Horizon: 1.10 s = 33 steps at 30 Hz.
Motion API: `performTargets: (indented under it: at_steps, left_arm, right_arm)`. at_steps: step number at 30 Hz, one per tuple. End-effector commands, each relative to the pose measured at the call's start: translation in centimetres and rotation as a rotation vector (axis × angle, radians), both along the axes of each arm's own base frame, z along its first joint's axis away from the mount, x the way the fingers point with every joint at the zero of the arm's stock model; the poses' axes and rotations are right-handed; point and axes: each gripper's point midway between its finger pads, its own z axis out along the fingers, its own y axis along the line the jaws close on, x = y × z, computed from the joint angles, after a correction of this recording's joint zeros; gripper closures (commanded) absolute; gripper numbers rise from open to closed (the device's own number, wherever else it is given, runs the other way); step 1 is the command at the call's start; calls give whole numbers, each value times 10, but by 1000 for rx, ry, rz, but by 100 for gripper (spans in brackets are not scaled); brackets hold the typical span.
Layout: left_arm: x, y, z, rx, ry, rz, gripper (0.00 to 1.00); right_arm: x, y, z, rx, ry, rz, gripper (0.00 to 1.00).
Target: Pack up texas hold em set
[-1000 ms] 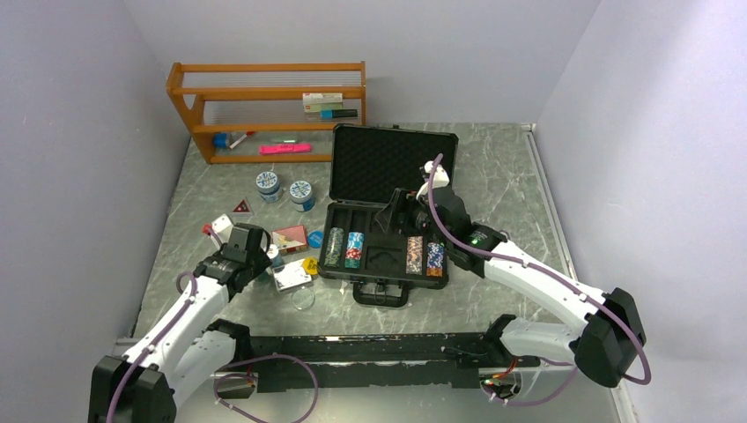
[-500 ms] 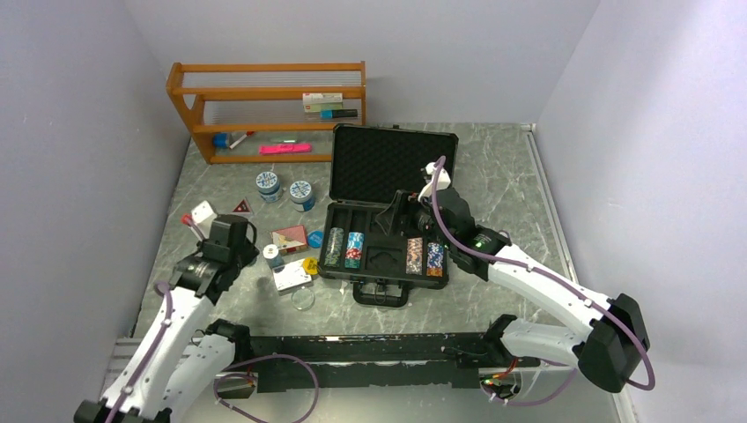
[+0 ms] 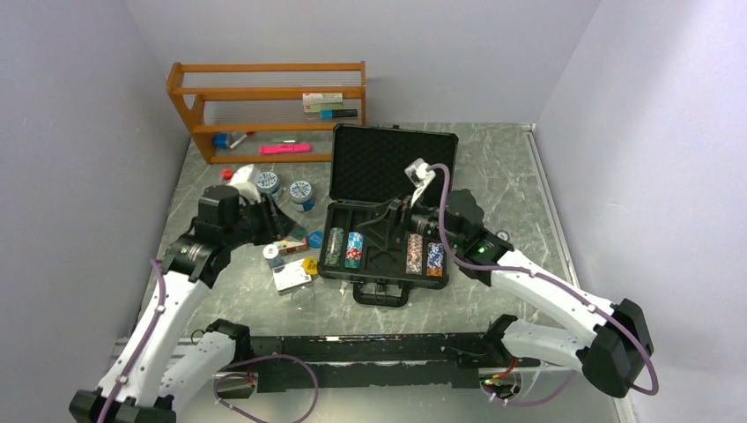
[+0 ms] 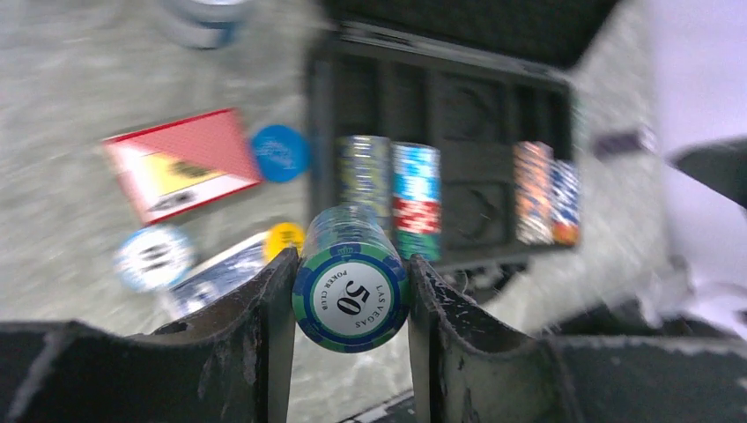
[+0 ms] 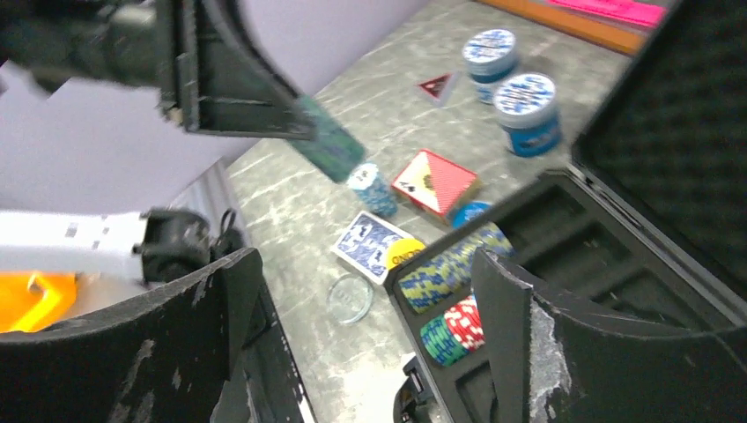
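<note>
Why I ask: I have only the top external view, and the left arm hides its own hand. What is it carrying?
Observer: The left wrist view shows the left hand clamped on a poker chip stack held sideways. The end chip reads 50, Las Vegas Poker Club.
Operator: Is the right hand gripping anything?
Observer: No. The right wrist view shows the right hand with its fingers wide apart and nothing between them, over the open black briefcase.
Operator: Any loose chips outside it?
Observer: Yes, a short white-and-blue chip stack sits beside the red card deck.
</note>
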Motion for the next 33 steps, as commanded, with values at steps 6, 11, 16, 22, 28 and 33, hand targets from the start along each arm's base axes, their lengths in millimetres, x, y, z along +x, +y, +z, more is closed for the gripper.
performTargets:
  at_steps: [6,11,16,22,28,33]
  left_arm:
    - [-39,-99,106,-332,-424,-747,95]
    - [-41,-101,104,-343,-297,-773,95]
    - [-41,-104,99,-395,-174,-750,95]
    - [-42,-107,107,-429,-147,-762,95]
    - [-42,-106,103,-420,-145,-759,95]
    - [-46,-107,103,-422,-146,-784,95]
  right_arm:
    - [-46,62,59,16,-433,437,0]
    - [-40,81,48,-102,-536,506,0]
    - [-46,83,44,-154,-551,591,0]
    - [-39,81,41,-184,-532,546,6]
    - [-35,86,24,-225,-479,569,24]
    - [-32,88,24,-221,-464,555,38]
